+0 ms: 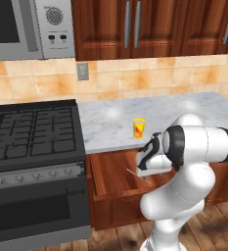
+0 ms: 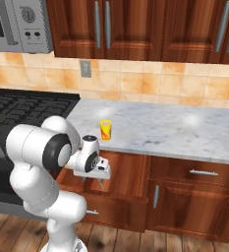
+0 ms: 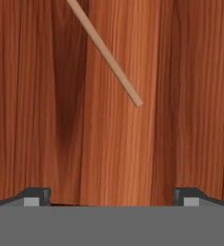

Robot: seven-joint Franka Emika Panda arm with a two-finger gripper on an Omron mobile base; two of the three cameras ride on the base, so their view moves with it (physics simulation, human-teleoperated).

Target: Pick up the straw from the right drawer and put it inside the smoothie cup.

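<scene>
The left drawer (image 1: 110,184) is pulled out under the marble counter, and its reddish wood floor (image 3: 180,96) lies below the hand. The straw (image 3: 108,57), a thin tan stick, rests slantwise on that floor; it also shows as a pale line in the drawer (image 1: 135,174). My gripper (image 3: 111,196) points down into the drawer (image 2: 128,179), open, jaws set wide with nothing between them. The straw's near end lies just ahead of the fingertips (image 3: 34,196). The gripper (image 2: 101,181) hangs low over the drawer. The smoothie cup (image 1: 138,128), small and yellow, stands upright on the counter behind the drawer (image 2: 105,130).
A black stove (image 1: 32,132) with its oven door adjoins the drawer's left side. The marble counter (image 2: 185,128) runs right, with a closed drawer (image 2: 202,172) and cabinet door below. A microwave (image 1: 27,24) and wall cabinets (image 2: 135,24) hang above.
</scene>
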